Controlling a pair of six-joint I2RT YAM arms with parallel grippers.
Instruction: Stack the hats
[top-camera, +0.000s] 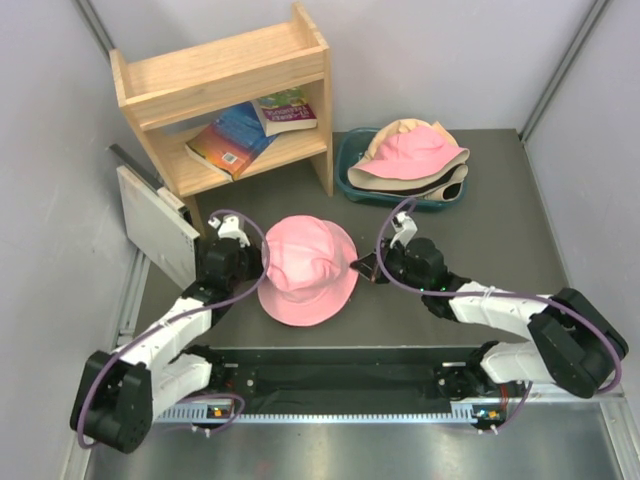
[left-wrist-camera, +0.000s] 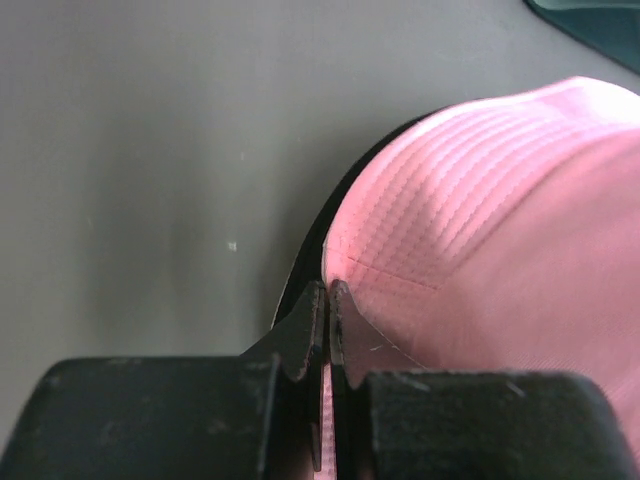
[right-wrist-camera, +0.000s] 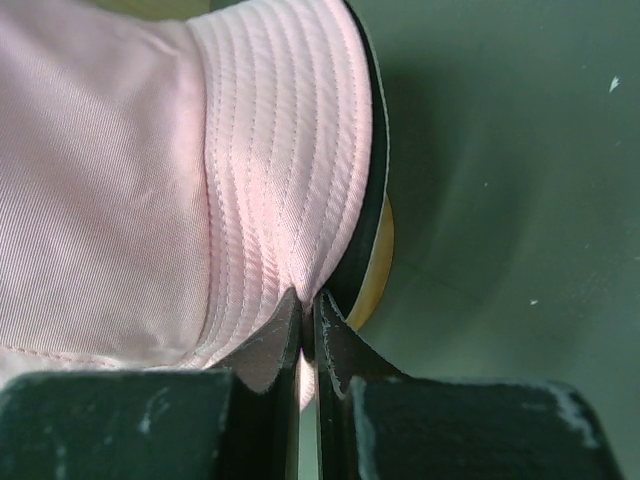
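A pink bucket hat (top-camera: 305, 268) is held up over the middle of the table between my two grippers. My left gripper (top-camera: 262, 262) is shut on its left brim, seen close in the left wrist view (left-wrist-camera: 327, 290). My right gripper (top-camera: 358, 268) is shut on its right brim, seen close in the right wrist view (right-wrist-camera: 308, 298). A black hat's brim (left-wrist-camera: 308, 235) shows under the pink hat (left-wrist-camera: 500, 230), also in the right wrist view (right-wrist-camera: 376, 190). A yellow-tan edge (right-wrist-camera: 382, 265) lies under that; I cannot tell what it is. At the back another pink hat (top-camera: 412, 152) lies on a beige hat (top-camera: 372, 176) and a black one (top-camera: 452, 187).
The back hats lie in a teal tub (top-camera: 346, 172). A wooden bookshelf (top-camera: 225, 75) with books (top-camera: 240, 135) stands at the back left. A grey-white panel (top-camera: 152, 225) leans by the left wall. Grey walls close in both sides.
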